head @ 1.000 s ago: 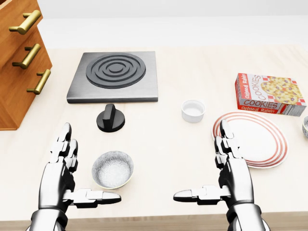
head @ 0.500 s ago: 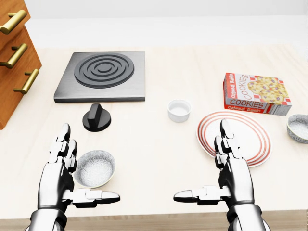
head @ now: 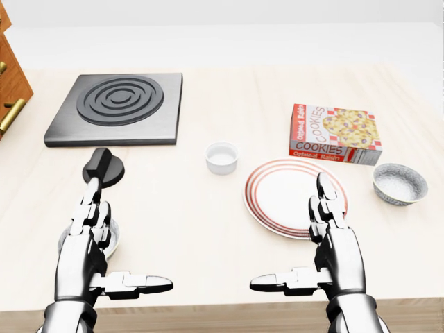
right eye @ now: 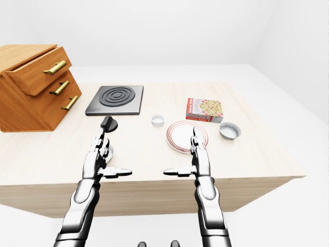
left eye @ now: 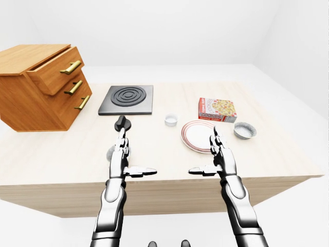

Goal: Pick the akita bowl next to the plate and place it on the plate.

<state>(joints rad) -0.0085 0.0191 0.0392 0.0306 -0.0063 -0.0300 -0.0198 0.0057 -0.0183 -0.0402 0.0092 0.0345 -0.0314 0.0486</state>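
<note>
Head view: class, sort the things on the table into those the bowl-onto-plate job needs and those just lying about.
Needed: akita bowl right of the plate; plate.

Lying about: cookie box; white cup; stove plate; black knob; second bowl, lower left; drawer chest.

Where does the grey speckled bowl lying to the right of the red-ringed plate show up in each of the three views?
Left-eye view: grey speckled bowl, right of centre, just right of the red-ringed plate.
Head view: bowl near the right edge, mid-height.
Right-eye view: bowl right of centre.
Shared landmark: the red cookie box sits just up-left of it in every view.
</note>
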